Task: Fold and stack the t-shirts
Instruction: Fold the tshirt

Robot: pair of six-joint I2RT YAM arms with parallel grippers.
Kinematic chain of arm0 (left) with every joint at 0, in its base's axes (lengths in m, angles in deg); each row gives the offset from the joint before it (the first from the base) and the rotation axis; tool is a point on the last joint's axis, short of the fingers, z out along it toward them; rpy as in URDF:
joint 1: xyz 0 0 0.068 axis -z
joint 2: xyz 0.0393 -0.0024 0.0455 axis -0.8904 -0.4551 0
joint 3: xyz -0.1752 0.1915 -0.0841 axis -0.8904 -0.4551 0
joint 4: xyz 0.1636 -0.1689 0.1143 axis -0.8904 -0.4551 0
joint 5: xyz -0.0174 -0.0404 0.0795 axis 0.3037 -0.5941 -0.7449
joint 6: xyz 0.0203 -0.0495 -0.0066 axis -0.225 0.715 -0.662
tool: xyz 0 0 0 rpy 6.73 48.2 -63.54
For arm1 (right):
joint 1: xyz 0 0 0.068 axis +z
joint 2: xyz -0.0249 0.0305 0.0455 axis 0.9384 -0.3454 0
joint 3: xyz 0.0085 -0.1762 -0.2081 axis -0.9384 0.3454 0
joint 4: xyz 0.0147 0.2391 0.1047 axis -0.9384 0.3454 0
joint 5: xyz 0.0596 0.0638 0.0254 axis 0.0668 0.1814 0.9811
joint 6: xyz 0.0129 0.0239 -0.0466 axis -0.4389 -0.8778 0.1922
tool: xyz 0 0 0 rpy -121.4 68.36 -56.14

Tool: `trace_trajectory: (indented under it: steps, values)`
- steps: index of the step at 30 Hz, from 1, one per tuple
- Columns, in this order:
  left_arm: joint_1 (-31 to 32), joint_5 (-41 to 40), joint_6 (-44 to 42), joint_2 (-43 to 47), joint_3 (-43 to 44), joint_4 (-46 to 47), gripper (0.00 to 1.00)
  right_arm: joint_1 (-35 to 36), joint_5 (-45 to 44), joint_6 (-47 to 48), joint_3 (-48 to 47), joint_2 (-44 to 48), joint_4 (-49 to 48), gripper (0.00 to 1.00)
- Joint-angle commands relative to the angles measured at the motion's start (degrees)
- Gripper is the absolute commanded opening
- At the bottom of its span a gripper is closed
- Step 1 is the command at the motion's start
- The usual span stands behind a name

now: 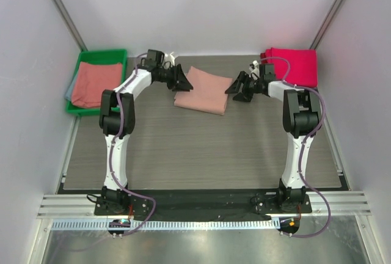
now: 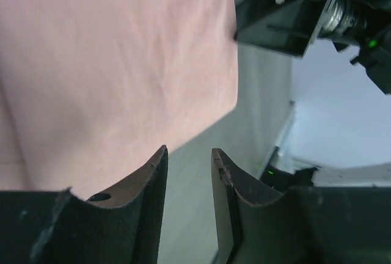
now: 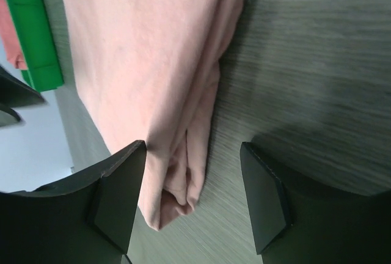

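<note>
Salmon-pink folded cotton t-shirt lies mid-rear on the grey wood-grain table. Left gripper sits at its left edge, jaws narrowly parted, gripping nothing. Right gripper sits beside its right edge, jaws wide, gripping nothing.

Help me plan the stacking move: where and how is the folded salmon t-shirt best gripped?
Pinch the bunched, layered edge of the folded salmon t-shirt facing the right tool, coming in low along the table from the robot's right. All layers meet there, so one bite likely catches them; the flat top offers nothing to pinch.
</note>
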Motion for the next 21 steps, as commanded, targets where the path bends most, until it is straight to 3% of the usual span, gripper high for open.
trace_trajectory:
  steps: [1,21]
  values:
    - [-0.1,11.3,8.7,0.2,-5.5,7.7,0.36,0.6,2.1,-3.5,-2.0,-3.3,-4.6,0.69]
    - [4.5,5.5,4.5,-3.5,-9.5,1.7,0.39,5.9,0.4,-7.3,-11.3,-16.2,-1.0,0.65]
